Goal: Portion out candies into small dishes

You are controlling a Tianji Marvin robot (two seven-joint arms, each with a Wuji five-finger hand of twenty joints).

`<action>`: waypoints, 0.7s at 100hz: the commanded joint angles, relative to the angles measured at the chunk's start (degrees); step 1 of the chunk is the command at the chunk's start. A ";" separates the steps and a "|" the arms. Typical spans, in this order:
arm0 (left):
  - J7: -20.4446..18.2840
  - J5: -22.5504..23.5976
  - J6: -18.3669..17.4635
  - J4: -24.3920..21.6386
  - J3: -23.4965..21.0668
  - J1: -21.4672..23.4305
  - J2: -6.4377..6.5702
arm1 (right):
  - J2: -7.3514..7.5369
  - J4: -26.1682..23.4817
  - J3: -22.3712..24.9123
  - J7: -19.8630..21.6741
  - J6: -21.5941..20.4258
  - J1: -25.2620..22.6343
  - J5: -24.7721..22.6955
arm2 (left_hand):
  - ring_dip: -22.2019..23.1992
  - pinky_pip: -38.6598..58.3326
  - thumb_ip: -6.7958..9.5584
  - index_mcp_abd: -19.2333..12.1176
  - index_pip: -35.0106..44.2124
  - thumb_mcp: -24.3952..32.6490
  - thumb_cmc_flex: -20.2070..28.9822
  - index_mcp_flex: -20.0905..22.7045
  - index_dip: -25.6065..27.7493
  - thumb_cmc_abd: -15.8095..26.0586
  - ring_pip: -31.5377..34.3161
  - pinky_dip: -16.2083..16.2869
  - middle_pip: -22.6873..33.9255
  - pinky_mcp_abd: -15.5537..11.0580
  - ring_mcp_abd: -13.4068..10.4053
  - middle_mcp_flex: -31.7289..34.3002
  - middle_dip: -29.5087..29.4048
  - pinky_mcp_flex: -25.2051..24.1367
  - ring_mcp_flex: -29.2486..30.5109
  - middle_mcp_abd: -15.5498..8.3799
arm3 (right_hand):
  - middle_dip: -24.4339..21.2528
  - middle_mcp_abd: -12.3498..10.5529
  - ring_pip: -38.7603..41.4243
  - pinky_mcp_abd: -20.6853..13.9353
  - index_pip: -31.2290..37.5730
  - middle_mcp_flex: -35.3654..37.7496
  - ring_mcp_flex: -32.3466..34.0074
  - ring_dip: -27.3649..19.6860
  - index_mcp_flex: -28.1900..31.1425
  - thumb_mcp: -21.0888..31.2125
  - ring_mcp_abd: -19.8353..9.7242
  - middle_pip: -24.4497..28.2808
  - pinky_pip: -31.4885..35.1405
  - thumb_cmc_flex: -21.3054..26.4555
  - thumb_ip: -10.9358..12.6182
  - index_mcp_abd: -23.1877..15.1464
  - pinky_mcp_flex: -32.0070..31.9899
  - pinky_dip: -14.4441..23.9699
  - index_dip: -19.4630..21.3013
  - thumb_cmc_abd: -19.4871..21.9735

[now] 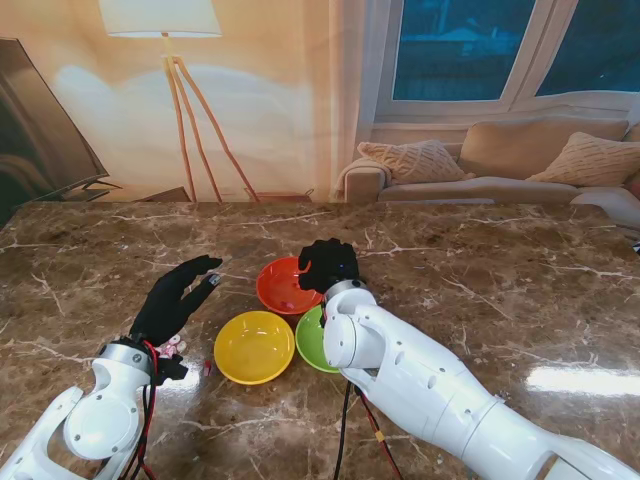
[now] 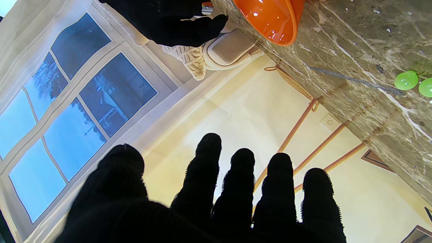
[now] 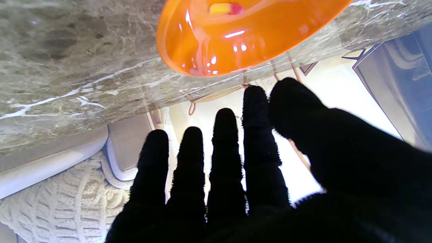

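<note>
The right hand [image 1: 327, 264] hangs over the far right edge of the orange dish [image 1: 287, 284], palm toward the counter [image 1: 500, 260]. In its wrist view the four fingers [image 3: 224, 135] are apart and the thumb tip is up against the index fingertip, with nothing between them, so it holds nothing. The same view shows one candy [image 3: 221, 8], yellow with a red end, lying in the bottom of the orange dish. This looks like the moment just after a drop into that dish, though that is a judgement from the empty hand poised above it.

The left hand [image 1: 175, 297] hovers to the left of the dishes, spread wide and also empty, fingers pointing away from me. Near its wrist, small pale and red bits [image 1: 205, 367] lie on the counter, too small in the stand's view to name. The left wrist view shows two green candies [image 2: 406, 80] loose on the marble, apart from the orange dish.

The yellow dish [image 1: 254, 346] sits nearer to me than the orange one and appears to hold nothing; the green dish [image 1: 312, 342] is just to its right, partly hidden by the right forearm, and its contents cannot be seen.

The next move likely calls for one hand to descend on a loose candy, close thumb and fingertips on it, and carry it to the yellow or green dish. The candies are small and smooth, so a precise pinch is needed.
</note>
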 commanded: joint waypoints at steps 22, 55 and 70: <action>-0.50 -0.15 0.38 -0.07 0.20 0.24 0.13 | 3.80 -8.84 4.74 2.58 -0.30 -4.80 -5.00 | -0.86 -1.38 0.24 -0.94 -0.18 -1.43 0.19 0.15 0.94 0.33 -1.16 -0.59 -0.76 0.33 -0.87 0.17 0.13 -0.93 -1.08 0.72 | -4.61 1.10 -2.41 0.54 -6.38 -2.11 -0.51 0.09 -1.29 2.39 -2.10 -5.67 -2.98 -6.31 8.57 -1.34 -1.70 -0.39 4.85 1.52; -0.86 -0.01 0.48 0.00 1.06 -0.14 0.23 | 10.26 -25.66 17.73 10.45 -5.18 -17.55 -16.14 | -0.84 -1.26 0.24 -0.90 -0.19 -1.41 0.23 0.13 0.94 0.34 -1.14 -0.52 -0.70 0.31 -0.94 0.22 0.14 -0.87 -1.10 0.58 | -13.92 1.82 -13.49 1.33 -13.56 -1.01 3.62 -5.80 -5.60 -2.36 -1.15 -15.92 -9.16 -10.55 9.69 -0.10 -1.17 -2.19 5.57 4.44; -1.02 0.02 0.42 0.04 1.56 -0.30 0.28 | 11.62 -31.39 23.90 12.59 -8.05 -24.35 -19.12 | -0.85 -1.25 0.24 -0.85 -0.20 -1.41 0.25 0.11 0.93 0.30 -1.17 -0.51 -0.70 0.26 -1.00 0.15 0.13 -0.96 -1.14 0.67 | -16.98 1.78 -18.82 1.49 -16.51 -0.30 6.98 -8.93 -8.46 -4.30 -0.78 -19.83 -13.04 -12.22 9.81 1.02 0.20 -4.97 3.90 5.28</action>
